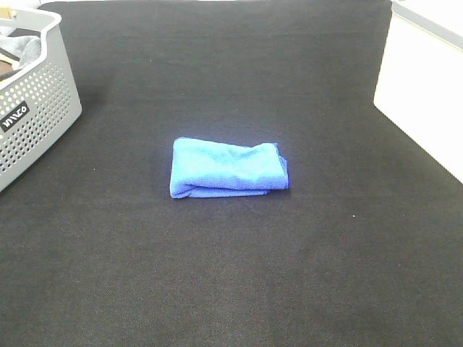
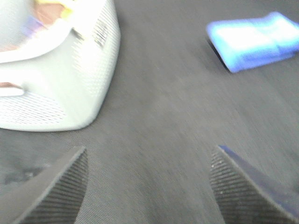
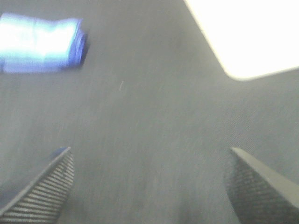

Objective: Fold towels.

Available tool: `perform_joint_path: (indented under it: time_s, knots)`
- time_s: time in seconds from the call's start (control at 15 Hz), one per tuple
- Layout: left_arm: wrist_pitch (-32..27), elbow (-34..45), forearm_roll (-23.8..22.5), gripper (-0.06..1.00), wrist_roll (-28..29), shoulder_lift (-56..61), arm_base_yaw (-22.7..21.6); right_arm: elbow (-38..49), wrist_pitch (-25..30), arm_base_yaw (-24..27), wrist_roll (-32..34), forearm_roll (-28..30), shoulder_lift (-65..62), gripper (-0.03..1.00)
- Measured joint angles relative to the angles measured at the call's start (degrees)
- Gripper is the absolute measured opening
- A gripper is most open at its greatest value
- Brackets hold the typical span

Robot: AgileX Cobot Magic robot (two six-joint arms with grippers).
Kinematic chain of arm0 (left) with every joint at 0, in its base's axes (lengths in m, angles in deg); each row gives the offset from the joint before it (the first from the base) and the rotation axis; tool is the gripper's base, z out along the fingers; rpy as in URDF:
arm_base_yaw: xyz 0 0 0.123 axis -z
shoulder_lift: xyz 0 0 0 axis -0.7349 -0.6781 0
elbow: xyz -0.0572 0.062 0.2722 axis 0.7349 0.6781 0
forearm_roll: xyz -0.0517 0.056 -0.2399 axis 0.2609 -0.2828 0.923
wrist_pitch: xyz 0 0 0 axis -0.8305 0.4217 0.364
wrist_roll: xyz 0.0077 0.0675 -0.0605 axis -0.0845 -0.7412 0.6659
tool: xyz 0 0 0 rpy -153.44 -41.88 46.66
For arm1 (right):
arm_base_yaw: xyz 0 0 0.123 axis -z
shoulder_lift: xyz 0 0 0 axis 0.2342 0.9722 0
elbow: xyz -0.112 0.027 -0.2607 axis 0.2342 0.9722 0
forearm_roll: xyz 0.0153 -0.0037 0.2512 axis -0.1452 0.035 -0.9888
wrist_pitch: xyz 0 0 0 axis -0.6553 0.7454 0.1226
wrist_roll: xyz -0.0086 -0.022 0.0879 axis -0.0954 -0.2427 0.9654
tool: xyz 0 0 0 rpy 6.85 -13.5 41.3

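A bright royal-blue towel [image 1: 228, 168] lies folded into a small thick rectangle in the middle of the black cloth-covered table [image 1: 231, 275]. It also shows blurred in the left wrist view [image 2: 254, 41] and in the right wrist view [image 3: 42, 43]. Neither arm appears in the exterior high view. My left gripper [image 2: 148, 186] is open and empty above bare cloth, well away from the towel. My right gripper [image 3: 149, 184] is open and empty above bare cloth, also apart from the towel.
A grey perforated basket [image 1: 32, 108] with cloths inside stands at the table's far left; it also shows in the left wrist view [image 2: 60, 70]. A white box [image 1: 427, 87] stands at the far right edge and shows in the right wrist view [image 3: 243, 32].
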Motion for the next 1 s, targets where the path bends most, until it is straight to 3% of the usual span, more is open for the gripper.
perform_joint_path:
  time_s: [1.0]
  knots:
    - [0.0, 0.0, 0.0, 0.7, 0.0, 0.0, -0.1, 0.0, 0.0, 0.0, 0.0, -0.4, -1.8, 0.82]
